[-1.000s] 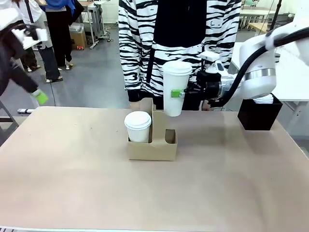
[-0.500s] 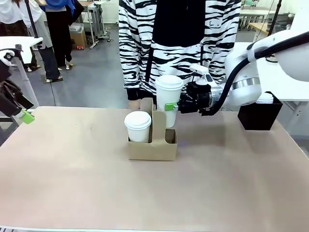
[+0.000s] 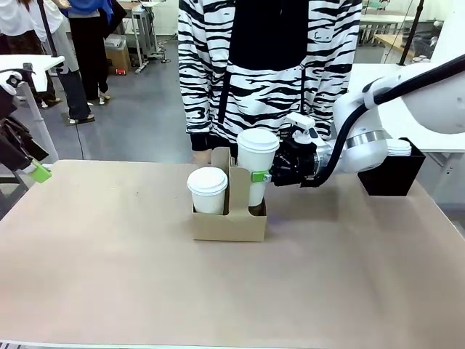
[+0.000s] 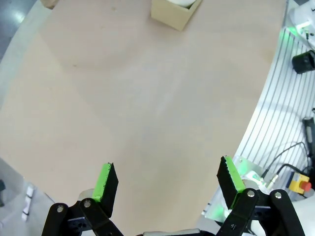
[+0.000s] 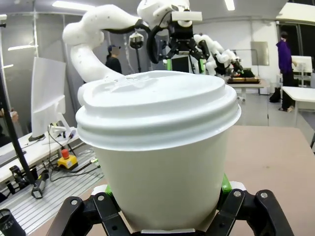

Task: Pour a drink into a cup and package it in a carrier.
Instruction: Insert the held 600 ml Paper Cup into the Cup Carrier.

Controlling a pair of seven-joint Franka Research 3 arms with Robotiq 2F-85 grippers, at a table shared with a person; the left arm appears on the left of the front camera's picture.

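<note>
The brown cardboard carrier stands mid-table, its corner also showing at the top of the left wrist view. A lidded white cup fills its left slot. My right gripper is shut on a second lidded white cup, upright, its base dipping into the right slot beside the tall handle. In the right wrist view this cup is close up between the fingers. My left gripper hangs open over bare table, and its green pad sits at the far left edge. The drink is hidden.
A person in a black-and-white striped top stands at the far edge, right behind the carrier. A black box holding white lids sits at the back right. Other people stand far off at the back left.
My right gripper has carried the cup left and down, from above the carrier into its right slot. The left arm has shifted at the left edge.
</note>
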